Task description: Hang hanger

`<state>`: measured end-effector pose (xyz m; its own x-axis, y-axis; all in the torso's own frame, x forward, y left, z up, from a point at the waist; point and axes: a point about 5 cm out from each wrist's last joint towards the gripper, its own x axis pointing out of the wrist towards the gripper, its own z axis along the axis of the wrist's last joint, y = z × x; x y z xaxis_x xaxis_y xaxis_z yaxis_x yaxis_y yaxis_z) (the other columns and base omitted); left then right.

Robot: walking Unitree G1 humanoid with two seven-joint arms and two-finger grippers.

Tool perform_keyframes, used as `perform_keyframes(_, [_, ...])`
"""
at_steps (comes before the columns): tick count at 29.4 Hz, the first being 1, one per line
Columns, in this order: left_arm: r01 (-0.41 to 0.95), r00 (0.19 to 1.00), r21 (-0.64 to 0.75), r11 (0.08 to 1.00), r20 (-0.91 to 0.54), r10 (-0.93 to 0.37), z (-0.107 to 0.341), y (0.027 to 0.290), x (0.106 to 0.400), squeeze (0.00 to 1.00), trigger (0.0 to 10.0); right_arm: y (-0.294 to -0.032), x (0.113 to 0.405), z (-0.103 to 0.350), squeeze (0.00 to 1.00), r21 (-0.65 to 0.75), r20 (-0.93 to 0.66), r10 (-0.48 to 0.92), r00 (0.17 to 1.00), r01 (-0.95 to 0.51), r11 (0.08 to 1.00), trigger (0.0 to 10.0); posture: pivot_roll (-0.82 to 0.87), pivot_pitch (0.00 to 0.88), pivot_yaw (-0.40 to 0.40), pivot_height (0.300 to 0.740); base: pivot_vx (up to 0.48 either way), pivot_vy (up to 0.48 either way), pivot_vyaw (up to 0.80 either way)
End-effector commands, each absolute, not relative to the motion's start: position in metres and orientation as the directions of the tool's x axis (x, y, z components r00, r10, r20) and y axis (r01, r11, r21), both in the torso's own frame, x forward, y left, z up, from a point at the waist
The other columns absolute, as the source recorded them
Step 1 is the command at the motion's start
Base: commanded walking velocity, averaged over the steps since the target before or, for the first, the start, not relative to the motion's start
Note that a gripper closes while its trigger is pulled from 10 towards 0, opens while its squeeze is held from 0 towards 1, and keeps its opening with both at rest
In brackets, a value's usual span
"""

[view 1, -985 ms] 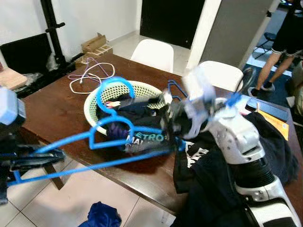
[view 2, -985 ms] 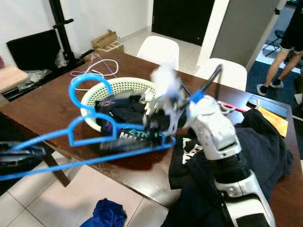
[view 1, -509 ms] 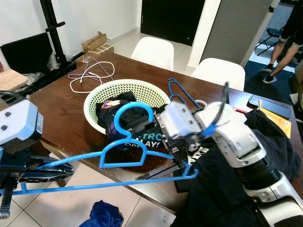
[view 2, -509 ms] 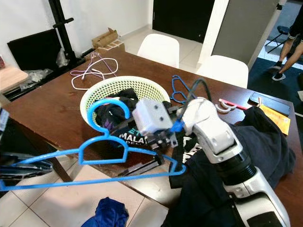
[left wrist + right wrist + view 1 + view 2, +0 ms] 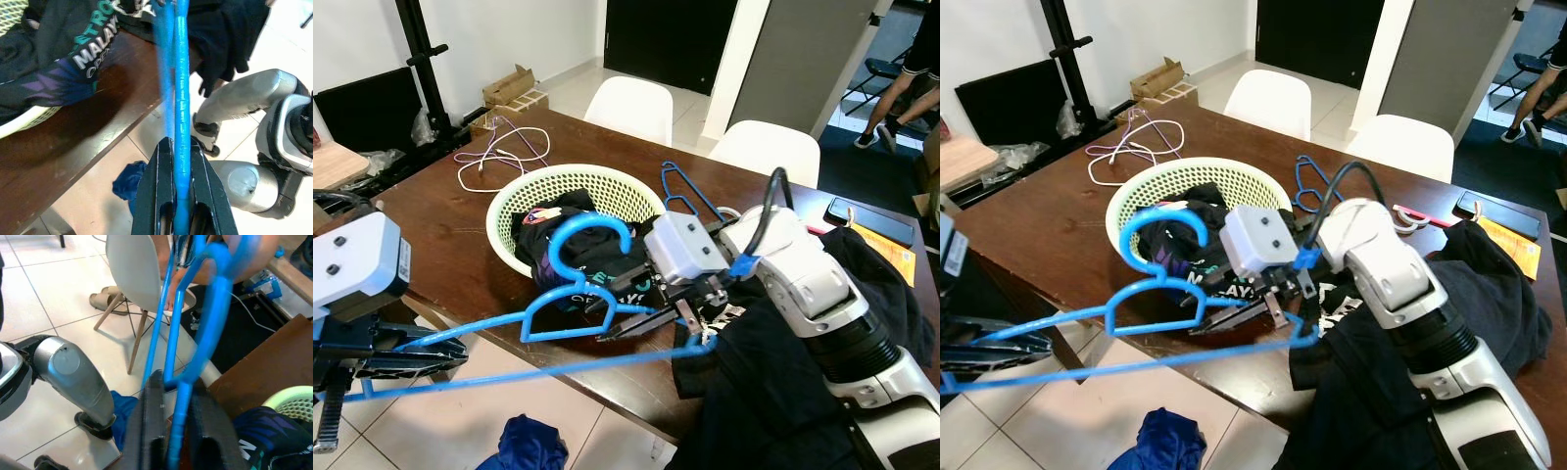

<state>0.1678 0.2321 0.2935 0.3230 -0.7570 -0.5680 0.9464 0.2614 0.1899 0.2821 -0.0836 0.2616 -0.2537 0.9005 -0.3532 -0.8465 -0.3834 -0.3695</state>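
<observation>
A blue plastic hanger (image 5: 592, 294) hangs level over the near edge of the brown table (image 5: 440, 235), with its hook (image 5: 590, 227) up in front of the basket. My left gripper (image 5: 416, 357) at the lower left is shut on the hanger's left end; in the left wrist view its fingers (image 5: 164, 161) press the blue bar (image 5: 182, 98). My right gripper (image 5: 607, 311) reaches in from the right under the hook. In the right wrist view its fingers (image 5: 154, 406) stand open around a blue hanger bar (image 5: 178, 421).
A cream laundry basket (image 5: 509, 211) holds dark clothes. Another blue hanger (image 5: 690, 196) lies on the table behind it. Dark garments (image 5: 773, 372) drape over the table's right end. White chairs (image 5: 631, 108) stand beyond; a blue cloth (image 5: 524, 446) lies on the floor. A person (image 5: 906, 69) stands far right.
My right arm lowered its gripper to just under the hook. The hanger moved slightly. The left gripper kept its hold.
</observation>
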Motion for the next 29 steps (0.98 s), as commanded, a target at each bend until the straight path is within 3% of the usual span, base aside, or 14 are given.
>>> perform_keyframes(1, [0.952, 0.307, 0.196, 0.237, -0.593, -0.744, 0.295, 0.23, 0.167, 0.0, 10.0, -0.086, 0.282, 0.267, 0.0, -0.377, -0.349, 0.899, -0.262, -0.839, -0.391, 0.0, 0.24, 0.0, -0.101, 0.74, 0.0, 0.0, 0.0])
perform_keyframes(6, [0.951, 0.31, 0.201, 0.236, -0.588, -0.747, 0.296, 0.231, 0.166, 0.0, 10.0, -0.089, 0.281, 0.271, 0.0, -0.364, -0.311, 0.903, -0.298, -0.84, -0.402, 0.0, 0.24, 0.0, -0.104, 0.74, 0.0, 0.0, 0.0])
perform_keyframes(7, [0.955, 0.297, 0.188, 0.23, -0.575, -0.762, 0.297, 0.232, 0.165, 0.77, 10.0, -0.089, 0.281, 0.272, 0.0, -0.357, -0.292, 0.904, -0.313, -0.841, -0.407, 0.0, 0.24, 0.0, -0.103, 0.74, 0.0, 0.0, 0.0])
perform_keyframes(8, [0.955, 0.297, 0.188, 0.23, -0.575, -0.762, 0.297, 0.232, 0.165, 0.77, 10.0, -0.089, 0.281, 0.272, 0.0, -0.357, -0.292, 0.904, -0.313, -0.841, -0.407, 0.0, 0.24, 0.0, -0.103, 0.74, 0.0, 0.0, 0.0])
perform_keyframes(9, [0.959, 0.285, 0.169, 0.229, -0.561, -0.777, 0.297, 0.232, 0.164, 1.0, 10.0, -0.089, 0.281, 0.273, 0.0, -0.355, -0.288, 0.904, -0.317, -0.841, -0.408, 0.0, 0.24, 0.0, -0.103, 0.74, 0.0, 0.0, 0.0])
perform_keyframes(17, [0.951, 0.31, 0.153, 0.27, -0.516, -0.798, 0.296, 0.236, 0.167, 1.0, 10.0, -0.086, 0.286, 0.266, 0.0, -0.351, -0.274, 0.92, -0.28, -0.861, -0.367, 0.0, 0.24, 0.0, -0.101, 0.74, 0.0, 0.0, 0.0])
perform_keyframes(19, [0.893, 0.449, 0.261, 0.368, -0.448, -0.773, 0.306, 0.247, 0.177, 1.0, 10.0, -0.085, 0.298, 0.259, 0.0, -0.373, -0.282, 0.943, -0.176, -0.886, -0.277, 0.0, 0.23, 0.0, -0.096, 0.74, 0.0, 0.0, 0.0])
perform_keyframes(22, [0.854, 0.515, 0.315, 0.415, -0.397, -0.759, 0.315, 0.252, 0.181, 1.0, 10.0, -0.084, 0.303, 0.254, 0.0, -0.381, -0.29, 0.949, -0.125, -0.895, -0.234, 0.0, 0.23, 0.0, -0.096, 0.74, 0.0, 0.0, 0.0])
perform_keyframes(24, [0.769, 0.62, 0.401, 0.497, -0.28, -0.733, 0.339, 0.263, 0.183, 1.0, 10.0, -0.085, 0.308, 0.245, 0.0, -0.379, -0.308, 0.949, -0.07, -0.906, -0.189, 0.0, 0.24, 0.0, -0.098, 0.74, 0.0, 0.0, 0.0])
perform_keyframes(27, [0.741, 0.648, 0.423, 0.522, -0.243, -0.722, 0.347, 0.268, 0.18, 1.0, 10.0, -0.085, 0.309, 0.241, 0.0, -0.373, -0.309, 0.949, -0.052, -0.912, -0.172, 0.0, 0.23, 0.0, -0.099, 0.74, 0.0, 0.0, 0.0])
perform_keyframes(29, [0.752, 0.65, 0.393, 0.529, -0.307, -0.695, 0.344, 0.285, 0.163, 1.0, 10.0, -0.089, 0.315, 0.239, 0.0, -0.345, -0.249, 0.968, 0.0, -0.934, -0.089, 0.0, 0.24, 0.0, -0.101, 0.74, 0.0, 0.0, 0.0])
